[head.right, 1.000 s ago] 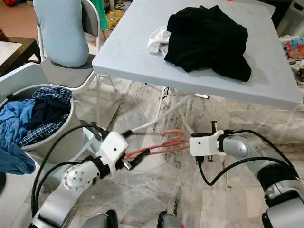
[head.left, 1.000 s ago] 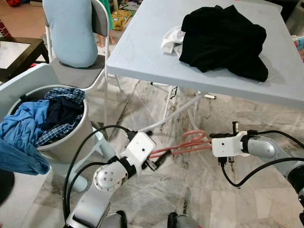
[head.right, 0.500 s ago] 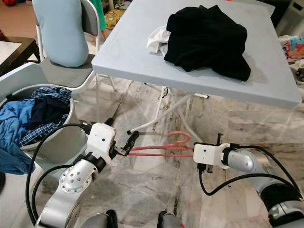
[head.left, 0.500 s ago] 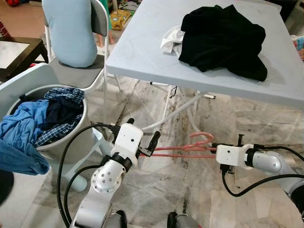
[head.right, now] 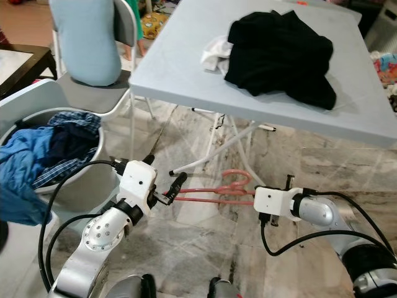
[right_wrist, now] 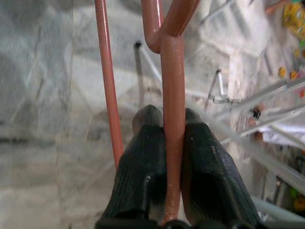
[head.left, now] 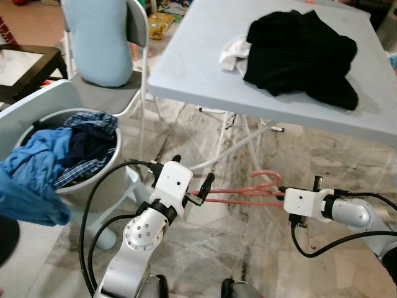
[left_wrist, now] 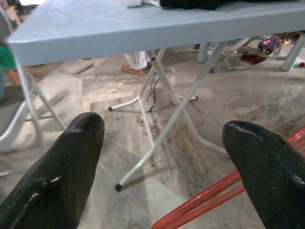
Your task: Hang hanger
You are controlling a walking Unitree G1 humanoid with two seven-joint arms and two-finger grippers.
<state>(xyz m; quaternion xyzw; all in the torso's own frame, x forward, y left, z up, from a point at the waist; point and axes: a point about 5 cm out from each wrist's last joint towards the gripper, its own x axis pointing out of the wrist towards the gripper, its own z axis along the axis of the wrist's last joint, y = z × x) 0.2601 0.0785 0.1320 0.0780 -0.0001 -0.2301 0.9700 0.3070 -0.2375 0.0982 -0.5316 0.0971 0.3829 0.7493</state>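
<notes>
Right gripper is clamped tight on the pink hanger, holding it level above the marble floor in front of the grey table, while the left gripper gapes wide at its far end.

Head stereo downward; close wrist views

hanger level above floor | right tool at one end | left tool at other

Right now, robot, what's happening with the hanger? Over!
Right gripper shut on pink hanger, held high over floor. Left gripper open at its other end. Folding table with black clothes just ahead.
</notes>
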